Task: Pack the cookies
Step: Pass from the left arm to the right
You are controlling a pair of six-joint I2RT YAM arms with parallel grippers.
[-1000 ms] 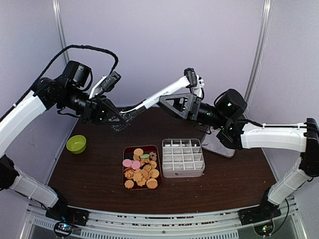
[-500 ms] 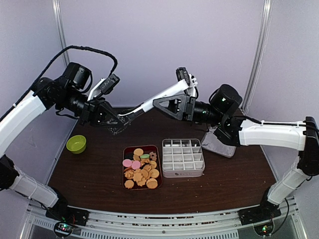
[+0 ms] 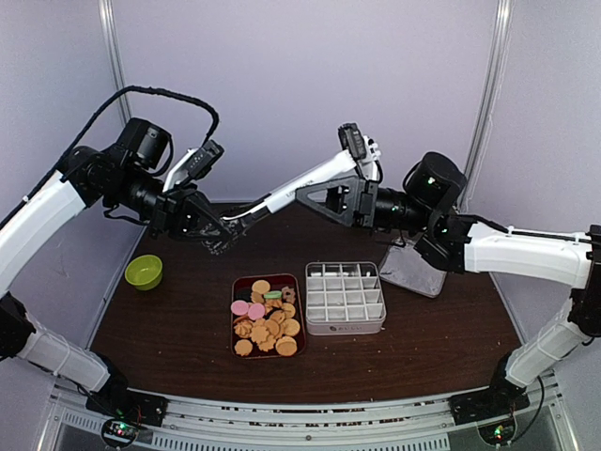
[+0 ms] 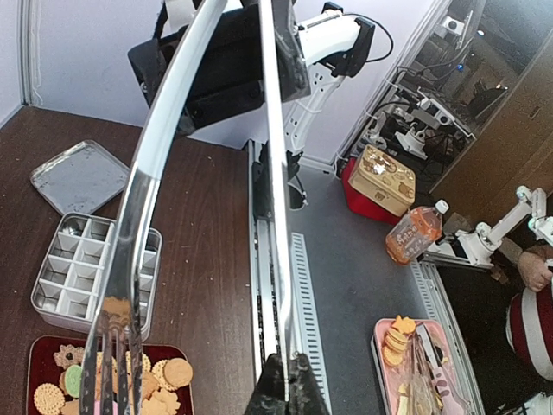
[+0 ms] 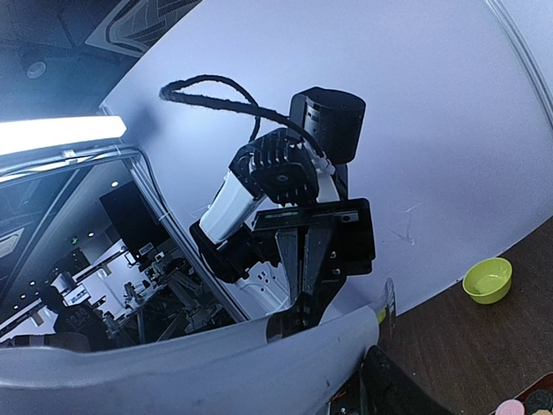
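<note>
The cookies (image 3: pixel 267 317) lie heaped in a dark red tray (image 3: pixel 235 334) at the table's middle; they also show in the left wrist view (image 4: pixel 160 380). A pair of long metal tongs (image 3: pixel 282 194) hangs in the air over the back of the table, held between both arms. My left gripper (image 3: pixel 223 240) is shut on one blade of the tongs (image 4: pixel 275 216) near its tip (image 4: pixel 287 361); the other blade ends in a forked tip (image 4: pixel 112 346) close by. My right gripper (image 3: pixel 315 195) is closing on the tongs' other end (image 4: pixel 216 69).
A white box of empty square compartments (image 3: pixel 345 296) stands right of the tray. Its grey metal lid (image 3: pixel 413 268) lies behind it to the right. A green bowl (image 3: pixel 144 272) sits at the left edge of the table.
The tongs stay held by both grippers. The right gripper swung a little left, then back right. The left gripper stayed almost still.
</note>
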